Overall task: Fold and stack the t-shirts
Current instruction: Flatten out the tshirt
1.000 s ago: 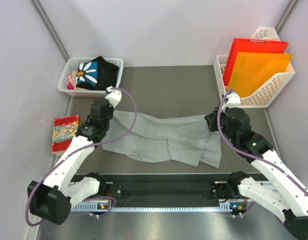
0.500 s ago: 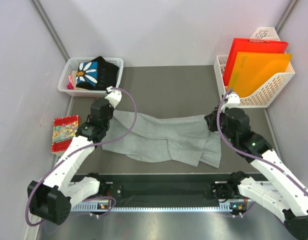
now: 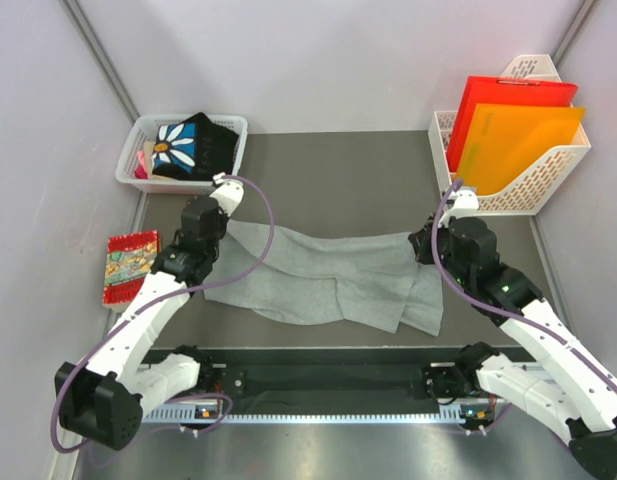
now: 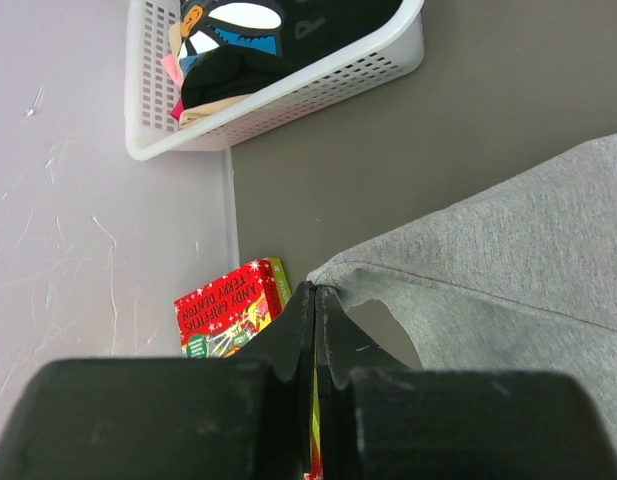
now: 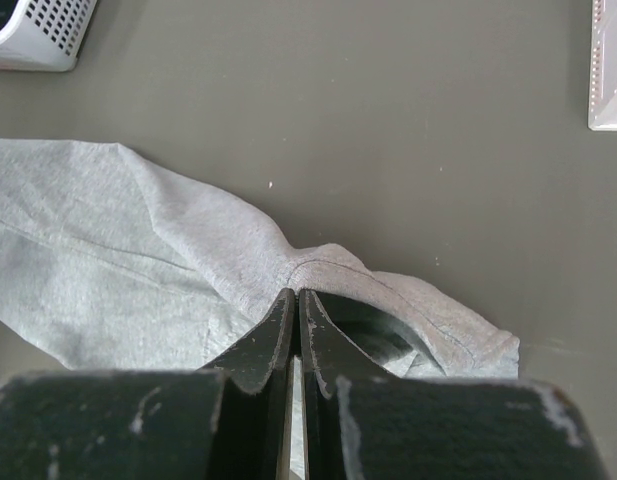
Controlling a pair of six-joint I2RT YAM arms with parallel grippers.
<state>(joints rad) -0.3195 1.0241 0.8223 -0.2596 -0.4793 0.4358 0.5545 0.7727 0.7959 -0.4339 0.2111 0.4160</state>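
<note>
Your L gripper (image 4: 315, 292): jaws pinched tight on grey t-shirt (image 3: 328, 275) corner. R gripper (image 5: 296, 295): same, clamped on opp. edge. Shirt hangs from both grippers over table (image 3: 338, 180), just near-right of white basket (image 3: 178, 184). Black daisy t-shirt (image 3: 198, 145) sits inside basket.

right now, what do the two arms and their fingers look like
Both the left arm and right arm have white links with black joint housings. A purple cable loops along each. The fingers are matte black tapered wedges; the right pair's base is scuffed pale.
</note>
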